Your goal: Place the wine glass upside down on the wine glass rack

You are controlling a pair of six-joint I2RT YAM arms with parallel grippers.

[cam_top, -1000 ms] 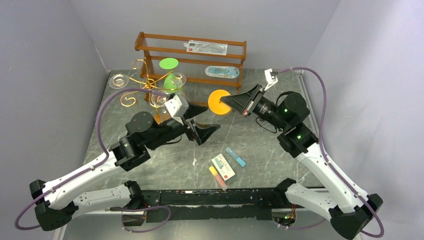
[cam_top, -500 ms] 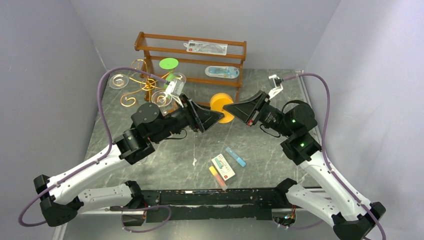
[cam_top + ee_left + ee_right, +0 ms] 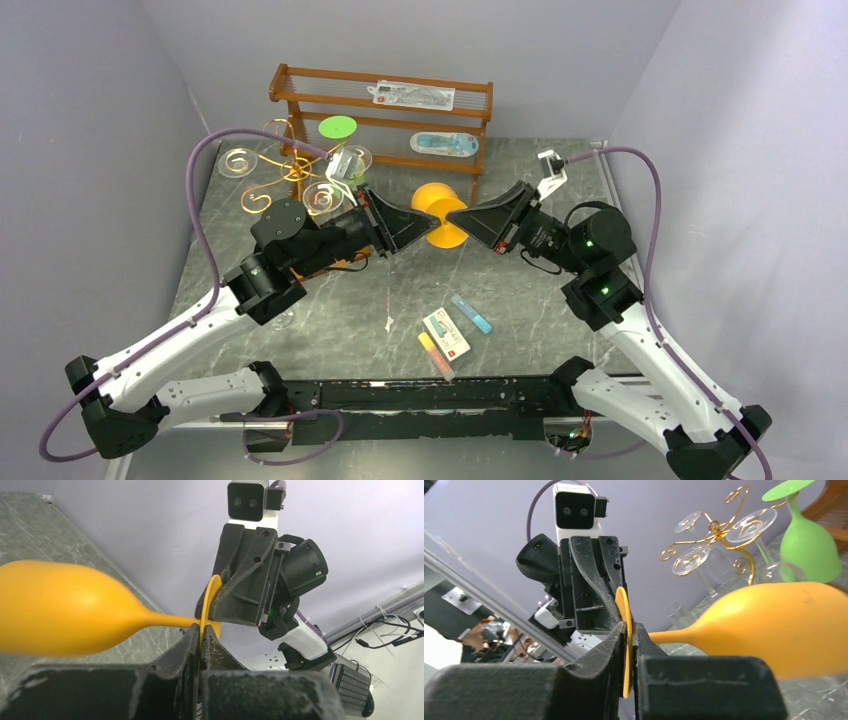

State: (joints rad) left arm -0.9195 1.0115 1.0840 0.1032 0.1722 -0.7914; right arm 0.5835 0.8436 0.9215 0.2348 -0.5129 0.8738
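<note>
An orange wine glass [image 3: 440, 200] hangs in the air over the middle of the table, lying sideways. Both grippers are on its thin round foot from opposite edges. My left gripper [image 3: 437, 227] is shut on the foot's edge [image 3: 200, 632], with the bowl [image 3: 60, 610] reaching away to the left in its view. From the other side my right gripper [image 3: 463, 216] is starting to open on the same disc [image 3: 629, 630]; the bowl [image 3: 774, 625] stretches to the right there. The gold wire wine glass rack [image 3: 290, 165] stands at the back left, also seen behind the bowl [image 3: 714, 535].
Clear glasses [image 3: 238, 161] hang foot-up on the rack's spirals, and a green glass [image 3: 809, 540] stands foot-up beside them. A brown two-tier wooden shelf [image 3: 380, 110] runs along the back wall. A small card [image 3: 446, 334] and coloured strips [image 3: 471, 313] lie near the front.
My left gripper turned beside the glass and shut on its foot. The right arm shifted the glass a little left and is now starting to open.
</note>
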